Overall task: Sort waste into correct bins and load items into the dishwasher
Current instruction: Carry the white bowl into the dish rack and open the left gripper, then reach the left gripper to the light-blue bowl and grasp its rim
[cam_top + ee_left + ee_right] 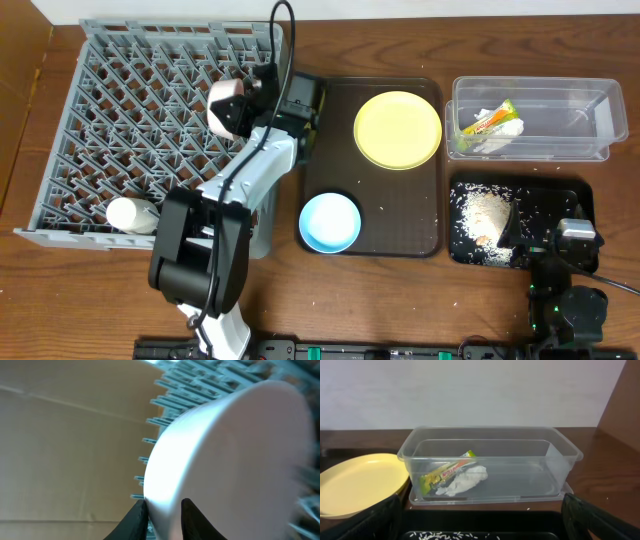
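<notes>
My left gripper point(247, 102) is opening to let go of the rim of the white bowl point(226, 106), which is tilted over the right part of the grey dish rack point(120, 110). In the left wrist view the bowl point(235, 455) fills the frame between my fingers point(164, 517), with rack pegs point(200, 385) behind. A small white cup point(131, 215) lies in the rack's front. The yellow plate point(397, 130) and the light blue bowl point(330, 222) sit on the brown tray point(420, 240). The wrapper point(447, 472) and napkin point(465, 481) lie in the clear tub point(560, 450). Crumbs point(482, 215) lie in the black tray point(580, 195). My right gripper point(480, 527) is open and empty over it. The chopsticks are out of view.
The clear tub point(600, 120) stands at the back right, the black tray in front of it. A few loose crumbs lie on the brown tray and on the wooden table point(400, 300). A cardboard wall point(65, 445) is beyond the rack's left side.
</notes>
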Controlling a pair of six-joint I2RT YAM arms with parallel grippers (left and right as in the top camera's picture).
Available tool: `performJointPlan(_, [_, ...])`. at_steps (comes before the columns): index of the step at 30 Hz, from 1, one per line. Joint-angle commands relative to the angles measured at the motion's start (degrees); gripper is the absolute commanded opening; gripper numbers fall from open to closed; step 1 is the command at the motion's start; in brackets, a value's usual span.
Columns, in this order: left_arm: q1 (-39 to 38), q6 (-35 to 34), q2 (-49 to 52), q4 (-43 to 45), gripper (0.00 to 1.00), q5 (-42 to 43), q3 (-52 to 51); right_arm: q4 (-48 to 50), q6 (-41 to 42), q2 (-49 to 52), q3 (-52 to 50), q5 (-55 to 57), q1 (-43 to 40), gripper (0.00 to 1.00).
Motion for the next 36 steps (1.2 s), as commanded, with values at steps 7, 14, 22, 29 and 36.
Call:
performJointPlan(7, [-6.0, -16.6, -15.5, -14.4, 0.41, 41.2, -0.7, 0.1, -0.4, -0.3, -0.3, 0.2, -0.6, 0.99])
performJointPlan(14, [-6.2, -25.4, -22.4, -27.0, 0.45, 66.0, -0.8, 0.1, -0.4, -0.3, -0.3, 0.2, -0.6, 0.99])
performJointPlan(22, [-6.2, -27.3, -20.0, -28.4, 0.46, 68.8, -9.1, 0.1, -0.4, -0.3, -0.3, 0.2, -0.6, 0.99])
performJointPlan(29, [-6.2, -27.7, -15.9, -22.3, 0.47, 66.7, -16.2, 0.1, -0.4, -0.3, -0.3, 0.2, -0.6, 0.99])
performJointPlan(36, [-6.2, -27.6, -9.9, -14.5, 0.41, 82.5, -17.7, 0.1, -0.4, -0.3, -0.3, 0.2, -0.6, 0.99])
